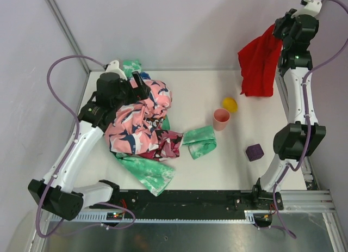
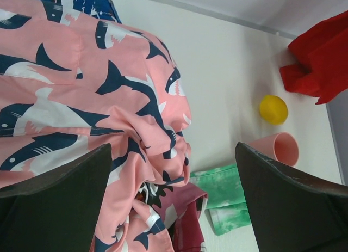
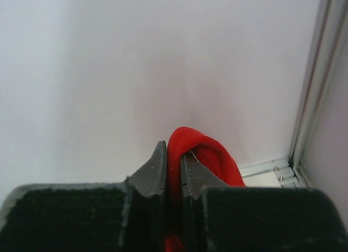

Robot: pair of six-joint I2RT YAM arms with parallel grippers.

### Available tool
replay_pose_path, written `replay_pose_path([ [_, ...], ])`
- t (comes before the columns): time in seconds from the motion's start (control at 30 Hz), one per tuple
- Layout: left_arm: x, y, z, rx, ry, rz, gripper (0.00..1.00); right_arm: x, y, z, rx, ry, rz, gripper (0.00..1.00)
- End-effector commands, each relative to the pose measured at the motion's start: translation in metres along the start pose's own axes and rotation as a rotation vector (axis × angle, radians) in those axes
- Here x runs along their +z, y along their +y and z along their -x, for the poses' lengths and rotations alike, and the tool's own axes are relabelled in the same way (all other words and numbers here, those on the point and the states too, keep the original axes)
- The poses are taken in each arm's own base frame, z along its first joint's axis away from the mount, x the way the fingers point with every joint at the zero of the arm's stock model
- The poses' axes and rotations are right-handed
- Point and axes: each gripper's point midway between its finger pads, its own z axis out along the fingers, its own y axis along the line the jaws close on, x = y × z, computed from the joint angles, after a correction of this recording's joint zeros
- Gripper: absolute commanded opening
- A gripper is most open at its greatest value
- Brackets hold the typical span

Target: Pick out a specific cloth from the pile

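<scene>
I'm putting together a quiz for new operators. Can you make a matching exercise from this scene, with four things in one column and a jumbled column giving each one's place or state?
Things:
1. red cloth
2. pink cup
3. purple block
4. left gripper

Places or states:
A. open, above the pile
B. pinched in the right gripper, hanging
C. next to the yellow ball
D. alone on the bare table

Pairs: 1-B, 2-C, 3-D, 4-A
</scene>
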Motion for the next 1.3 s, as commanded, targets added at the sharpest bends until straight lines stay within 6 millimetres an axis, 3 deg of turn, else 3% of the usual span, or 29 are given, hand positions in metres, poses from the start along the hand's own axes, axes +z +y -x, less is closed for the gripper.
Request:
replay_pose_path([
  [0.0,0.008,0.006,0.001,0.032,-0.008,0.031,1.0,0.009,-0.033,-0.014,0.028,-0.031,-0.152,0.0],
  [0.13,0.011,0.011,-0.002,0.038,-0.003,0.052,1.0,0.003,-0.057,-0.093,0.057,0.096,-0.216,0.01],
  [0.2,0.01,0.012,-0.003,0.034,-0.003,0.054,1.0,-0.002,-0.068,-0.138,0.081,0.171,-0.242,0.11],
  [0.27,0.008,0.01,-0.004,0.035,0.002,0.043,1.0,-0.007,-0.074,-0.18,0.097,0.274,-0.252,0.44],
  [0.3,0.006,0.01,-0.005,0.036,0.001,0.038,1.0,-0.009,-0.075,-0.192,0.101,0.316,-0.256,0.68],
  [0.33,0.005,0.01,-0.005,0.034,-0.001,0.036,1.0,-0.012,-0.075,-0.203,0.1,0.359,-0.258,0.83],
  [0.37,0.002,0.01,-0.004,0.032,-0.007,0.035,1.0,-0.014,-0.075,-0.206,0.098,0.381,-0.259,0.91],
  [0.43,-0.003,0.011,-0.004,0.026,-0.017,0.035,1.0,-0.02,-0.071,-0.195,0.084,0.388,-0.25,0.97],
  [0.53,-0.012,0.011,-0.004,0.013,-0.029,0.023,1.0,-0.039,-0.056,-0.149,0.065,0.333,-0.202,0.99],
  [0.63,-0.018,0.01,-0.007,0.0,-0.03,0.005,1.0,-0.074,-0.041,-0.101,0.054,0.27,-0.161,0.99],
  [0.77,-0.025,0.008,-0.014,-0.005,-0.02,-0.019,1.0,-0.134,-0.037,-0.078,0.05,0.228,-0.159,0.99],
  [0.9,-0.032,0.009,-0.019,-0.02,-0.019,-0.034,1.0,-0.195,-0.036,-0.078,0.083,0.255,-0.179,0.99],
  [1.0,-0.035,0.012,-0.025,-0.031,-0.015,-0.031,1.0,-0.235,-0.037,-0.09,0.105,0.299,-0.194,0.99],
  [1.17,-0.038,0.014,-0.036,-0.039,0.001,-0.042,1.0,-0.285,-0.043,-0.119,0.121,0.318,-0.202,0.99],
  [1.27,-0.04,0.015,-0.04,-0.052,0.005,-0.044,1.0,-0.306,-0.04,-0.122,0.135,0.265,-0.168,0.99],
])
